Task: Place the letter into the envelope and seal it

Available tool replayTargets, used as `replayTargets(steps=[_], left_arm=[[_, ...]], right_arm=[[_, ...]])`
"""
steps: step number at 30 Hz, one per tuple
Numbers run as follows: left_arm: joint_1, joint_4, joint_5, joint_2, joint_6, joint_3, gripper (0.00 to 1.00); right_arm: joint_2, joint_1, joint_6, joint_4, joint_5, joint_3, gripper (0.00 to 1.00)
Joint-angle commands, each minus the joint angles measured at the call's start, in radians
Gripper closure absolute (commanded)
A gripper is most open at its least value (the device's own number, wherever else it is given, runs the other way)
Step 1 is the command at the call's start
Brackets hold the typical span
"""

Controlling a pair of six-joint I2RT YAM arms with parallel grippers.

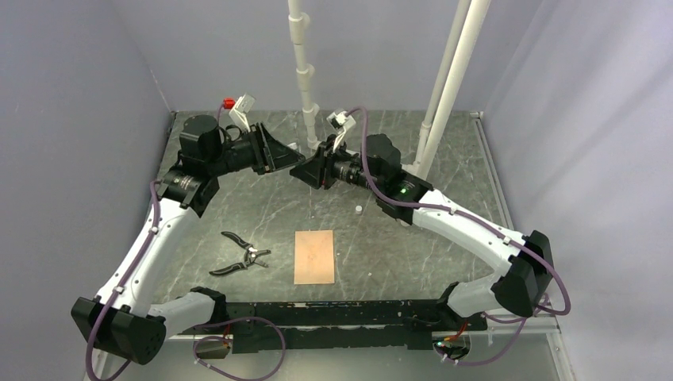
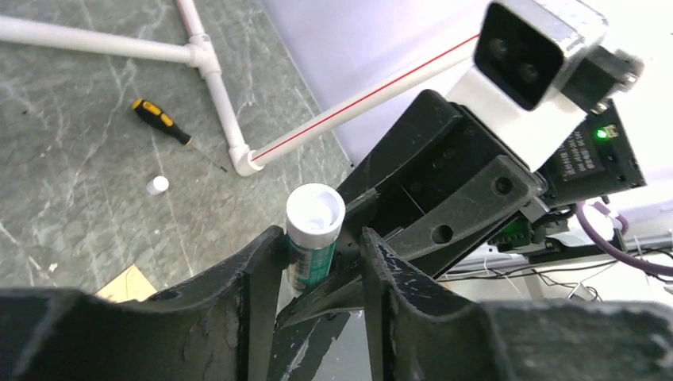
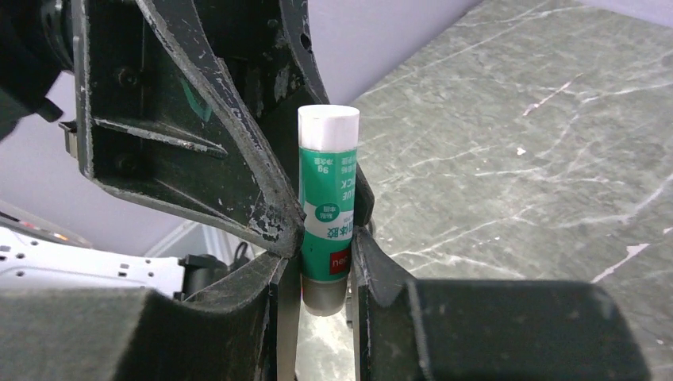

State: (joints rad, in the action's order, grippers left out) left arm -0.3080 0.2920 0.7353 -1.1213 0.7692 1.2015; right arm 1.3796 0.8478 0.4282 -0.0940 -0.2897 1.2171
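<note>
While both arms are angling in toward the upper middle of the top view and meeting tip to tip there, the only task paper in sight is lying well apart from them. A flat pinkish-tan paper piece (image 1: 314,256) is resting on the table (image 1: 397,262) in the lower middle of the frame, below both grippers and nearer the arm bases. It is showing as a plain rectangle from above, so I cannot tell whether it is the letter or the envelope lying closed. One corner of it is peeking into the lower left of the left wrist view.

The right gripper (image 3: 325,254) is clamping the lower end of a green-labelled glue stick (image 3: 327,198), with a finger pressing on each side. The stick is standing up out of the gripper, white end uppermost in the right wrist view. The left gripper (image 2: 321,242) is straddling the green body below that white end with its jaws apart. The stick is sitting against one finger while a gap is showing before the other, so this gripper is not holding it.

A small white cylinder (image 1: 359,209) is lying on the table between the grippers and the paper. Black pliers (image 1: 242,255) are lying left of the paper, near it but not touching. A yellow-and-black screwdriver (image 2: 163,121) is lying in the upper left of the left wrist view, beside white pipes (image 2: 221,103).
</note>
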Motion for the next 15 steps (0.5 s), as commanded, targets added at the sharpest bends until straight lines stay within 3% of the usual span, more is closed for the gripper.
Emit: replayTargets(steps=[1,7,12,15], left_arm=[[-0.002,-0.150,0.093,0.029,0.017,-0.029,0.59],[-0.002,-0.153,0.067,0.046,0.007,-0.046,0.77],[-0.002,-0.175,0.099,0.038,0.003,-0.053,0.78],[-0.002,-0.182,0.101,0.042,-0.026,-0.063,0.97]], right_arm=[[-0.029,0.002,0.093,-0.185,-0.004,-0.006,0.99],[-0.019,0.002,0.148,-0.249,-0.015,-0.007,1.00],[-0.015,0.002,0.183,-0.295,-0.052,-0.002,1.00],[-0.014,0.001,0.174,-0.231,-0.057,0.026,0.91]])
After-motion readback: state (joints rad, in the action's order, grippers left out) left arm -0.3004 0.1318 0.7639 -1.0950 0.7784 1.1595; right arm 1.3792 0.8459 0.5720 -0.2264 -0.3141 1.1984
